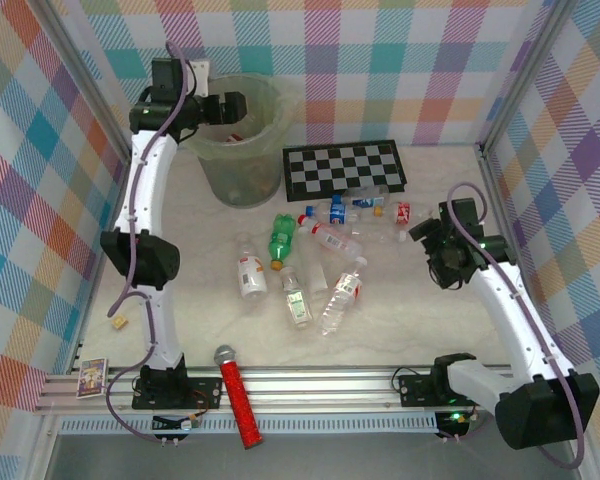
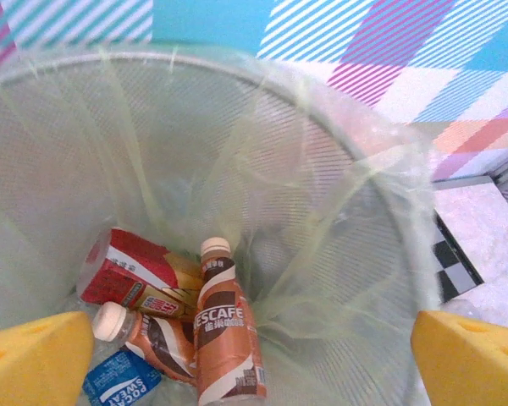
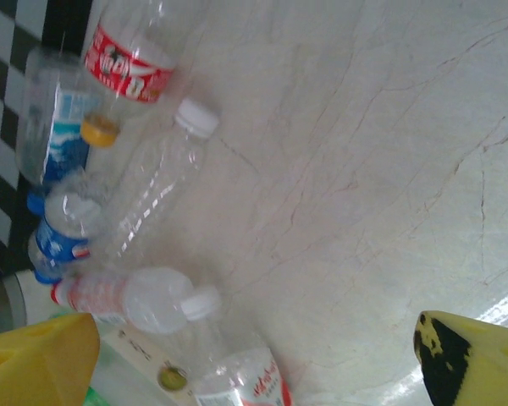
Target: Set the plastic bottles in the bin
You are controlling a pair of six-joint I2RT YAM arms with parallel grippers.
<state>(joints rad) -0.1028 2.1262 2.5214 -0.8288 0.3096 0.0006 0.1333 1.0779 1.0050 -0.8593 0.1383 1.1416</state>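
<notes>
The bin point(image 1: 242, 160) is a pale-green translucent wastebasket at the back left. My left gripper point(image 1: 230, 105) hangs open over its mouth with nothing between the yellow fingers point(image 2: 34, 359). Down inside the bin point(image 2: 322, 169) lie a brown Nescafe bottle point(image 2: 224, 338), a second brown one point(image 2: 157, 338), a red-labelled one point(image 2: 131, 275) and a blue-labelled one point(image 2: 118, 381). Several plastic bottles lie loose mid-table, among them a green one point(image 1: 281, 238) and clear ones point(image 1: 250, 275) point(image 1: 342, 293). My right gripper point(image 1: 420, 235) hovers open just right of them, over bare table beside a clear bottle point(image 3: 144, 300).
A black-and-white chequered board point(image 1: 345, 166) lies behind the bottles, with bottles point(image 1: 370, 200) along its front edge. A red microphone point(image 1: 238, 395) rests on the front rail. A small card point(image 1: 92, 377) and a small block point(image 1: 119, 322) sit near the left arm's base. Chequered walls enclose the table.
</notes>
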